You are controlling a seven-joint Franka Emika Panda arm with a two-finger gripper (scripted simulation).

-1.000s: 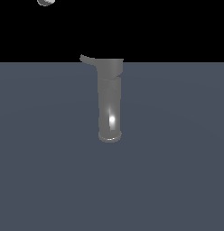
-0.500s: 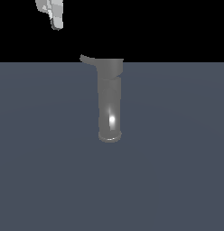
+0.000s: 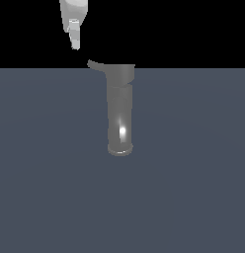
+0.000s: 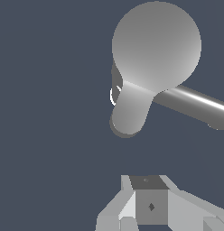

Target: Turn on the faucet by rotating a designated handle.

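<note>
1. Flat slate-grey table under a black backdrop carries only the faucet, upright near the middle.
2. Its handle juts from the wider top toward the exterior view's left, tip upturned.
3. White pincer hangs above and just beyond that tip, apart from it; I cannot tell whether its fingers are spread or pressed together.
4. Judged step: the approach, with no contact yet.
5. Next move likely calls for descending beside the lever, then pushing sideways to swing it around the faucet's axis.
</note>
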